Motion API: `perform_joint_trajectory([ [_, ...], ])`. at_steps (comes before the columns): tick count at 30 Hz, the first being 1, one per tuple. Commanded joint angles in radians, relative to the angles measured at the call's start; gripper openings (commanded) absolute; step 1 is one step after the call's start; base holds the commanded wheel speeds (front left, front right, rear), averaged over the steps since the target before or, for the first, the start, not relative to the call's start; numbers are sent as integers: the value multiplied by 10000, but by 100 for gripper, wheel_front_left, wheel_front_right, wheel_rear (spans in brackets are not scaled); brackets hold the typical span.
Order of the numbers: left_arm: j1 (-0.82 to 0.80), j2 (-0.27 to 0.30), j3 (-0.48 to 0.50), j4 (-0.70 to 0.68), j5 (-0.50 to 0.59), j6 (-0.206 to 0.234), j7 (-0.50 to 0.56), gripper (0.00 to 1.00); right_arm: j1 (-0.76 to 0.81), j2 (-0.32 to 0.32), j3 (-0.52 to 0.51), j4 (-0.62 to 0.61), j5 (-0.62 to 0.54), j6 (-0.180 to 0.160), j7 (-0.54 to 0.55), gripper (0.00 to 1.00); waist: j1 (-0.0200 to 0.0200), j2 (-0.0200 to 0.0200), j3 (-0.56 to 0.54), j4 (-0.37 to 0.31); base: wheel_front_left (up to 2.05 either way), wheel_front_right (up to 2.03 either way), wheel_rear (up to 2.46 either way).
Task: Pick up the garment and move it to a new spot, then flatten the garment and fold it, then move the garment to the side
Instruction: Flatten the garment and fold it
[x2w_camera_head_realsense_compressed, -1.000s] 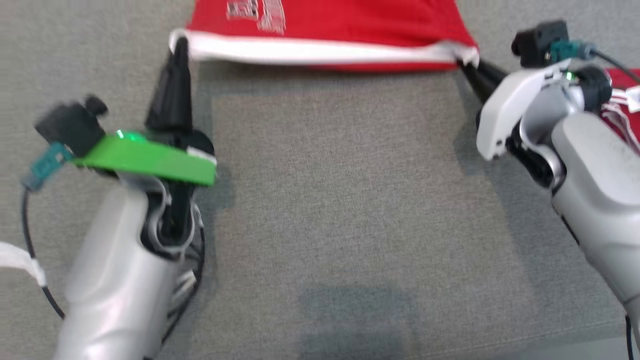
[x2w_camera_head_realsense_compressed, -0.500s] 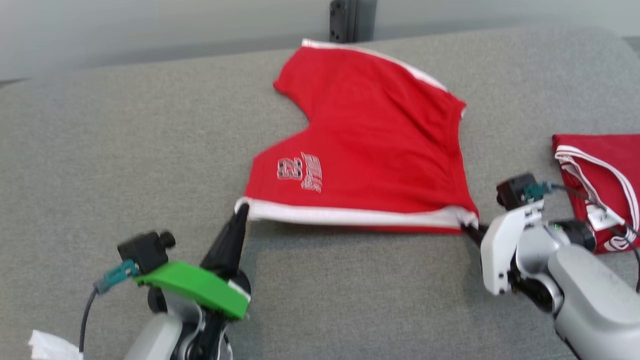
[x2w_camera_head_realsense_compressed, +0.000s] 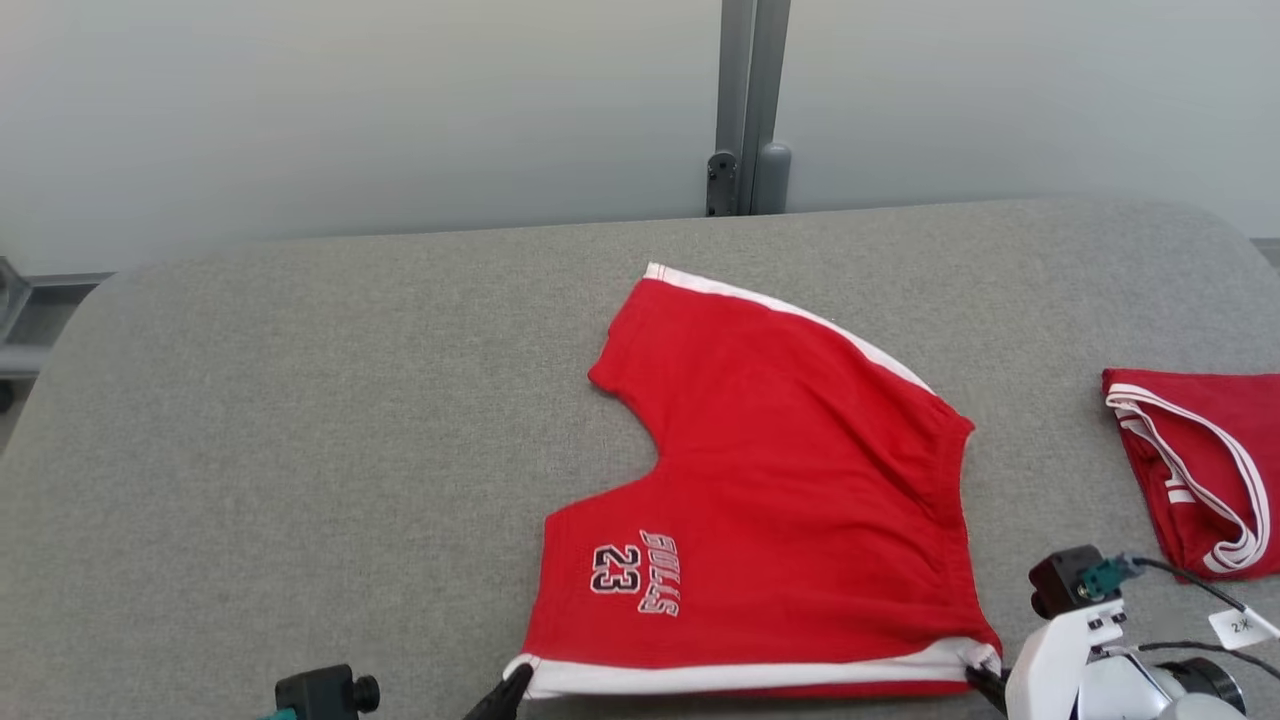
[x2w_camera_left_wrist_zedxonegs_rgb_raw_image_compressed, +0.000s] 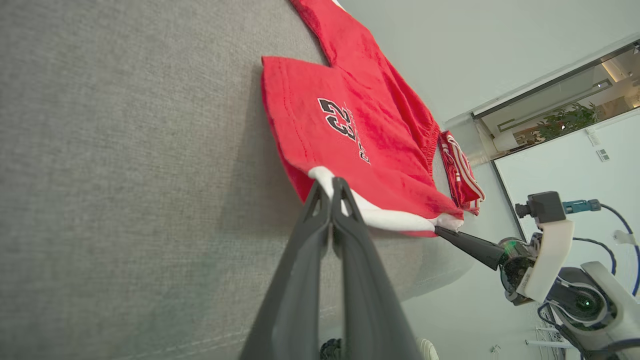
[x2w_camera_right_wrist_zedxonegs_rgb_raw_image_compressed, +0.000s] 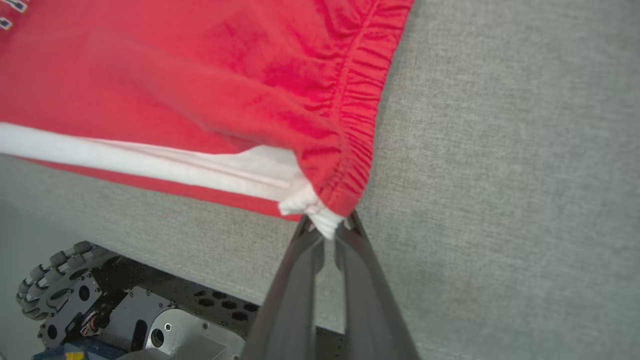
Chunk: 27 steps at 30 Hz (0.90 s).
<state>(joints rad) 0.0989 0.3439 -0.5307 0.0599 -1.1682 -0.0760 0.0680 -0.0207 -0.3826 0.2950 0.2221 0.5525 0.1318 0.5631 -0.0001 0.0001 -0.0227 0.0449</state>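
One wide grey fabric-covered surface is stretching across the head view, with a pale wall and a grey upright post standing behind its far edge. The garment, a pair of red shorts, is lying spread on the surface right of centre. Its two legs are pointing toward the robot's left and its gathered waistband is facing the right. A white band is running along its near edge, close to the front edge of the surface, and is being drawn straight between the two grippers. A second red garment with white stripes is lying folded near the right edge of the surface, well apart from the shorts. In the right wrist view, part of the robot's wheeled base is showing below the edge of the surface. The left gripper is pinching the near left corner of the white band, its dark fingers pressed together on the cloth. The right gripper is clamping the near right corner, where the band is meeting the waistband, with a bunch of white cloth squeezed between its fingertips. In the left wrist view the gripped edge is casting a shadow on the surface below it. A black "23" print is showing on the near leg.
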Motion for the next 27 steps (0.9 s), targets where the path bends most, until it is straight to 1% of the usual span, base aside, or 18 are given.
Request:
perform_joint_trajectory([
  [1, 294, 194, -3, -136, -116, 117, 157, 0, 470, 4, -249, -259, -131, -24, 314, 0, 1, -1, -197, 136, 0, 0, 0],
  [5, 687, 573, -87, -639, -267, 421, 629, 0, 1547, 186, -920, -1357, -365, -24, 1232, 0, 1, -1, -294, 98, 0, 0, 0],
  [8, 611, 685, 122, -884, -15, 625, 356, 0, 2098, 526, -1442, -2094, -460, -25, 1459, 0, 1, -1, -321, 27, 0, 0, 0],
  [10, 371, 643, 119, -916, 164, 650, 254, 0, 2266, 786, -1635, -2466, -489, -24, 1492, 0, 1, -1, -317, -54, 0, 0, 0],
  [13, -172, 412, 178, -719, 395, 603, 85, 0, 2138, 1195, -1737, -2850, -437, -22, 1415, 0, 1, -1, -254, -201, 0, 0, 0],
  [16, -972, 149, 182, -197, 771, 583, -170, 0, 1681, 1395, -1673, -2932, -515, -20, 1359, 0, 1, -1, -123, -341, 0, 0, 0],
  [22, -2905, -513, 196, 1365, 1579, 629, -749, 0, 394, 1724, -1539, -2550, -507, -19, 952, 0, 1, -1, 338, -631, 0, 0, 0],
  [27, -4709, -1037, 211, 2822, 2253, 746, -1245, 0, -856, 1938, -1429, -2117, -383, -19, 414, 0, 1, -1, 1092, -900, 0, 0, 0],
])
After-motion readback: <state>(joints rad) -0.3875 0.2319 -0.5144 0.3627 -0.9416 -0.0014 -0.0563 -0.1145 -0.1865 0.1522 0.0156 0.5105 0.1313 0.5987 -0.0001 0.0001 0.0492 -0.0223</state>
